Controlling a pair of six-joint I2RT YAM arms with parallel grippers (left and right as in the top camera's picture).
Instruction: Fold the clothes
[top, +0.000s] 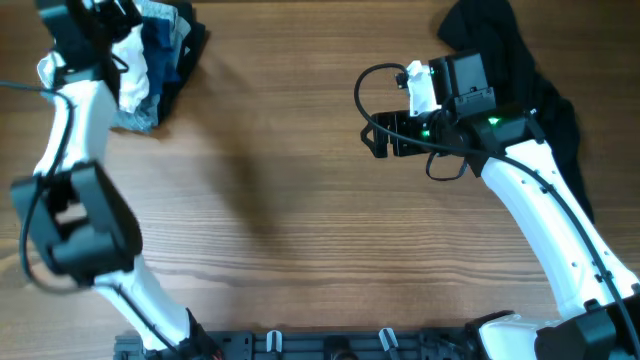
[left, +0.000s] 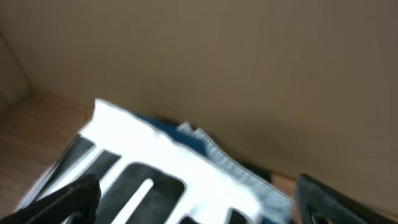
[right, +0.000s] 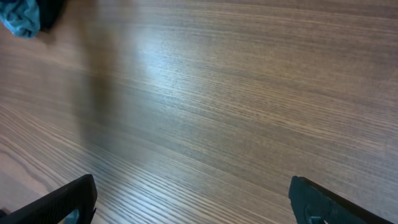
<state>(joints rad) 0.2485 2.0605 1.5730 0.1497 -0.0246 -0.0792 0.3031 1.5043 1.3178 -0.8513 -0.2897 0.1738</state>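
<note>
A pile of clothes (top: 160, 60) lies at the table's far left corner: a white garment with black print (left: 155, 146) on top, with blue denim (left: 202, 144) and dark cloth under it. My left gripper (left: 199, 202) is open, its fingers spread wide well above the white garment and holding nothing. A black garment (top: 520, 70) lies crumpled at the far right. My right gripper (top: 378, 135) is open and empty over bare wood (right: 205, 93), left of the black garment and apart from it.
The wooden table (top: 300, 220) runs between the two heaps. An edge of the left pile shows at the top left of the right wrist view (right: 22, 18). A plain wall (left: 249, 62) rises behind the left pile.
</note>
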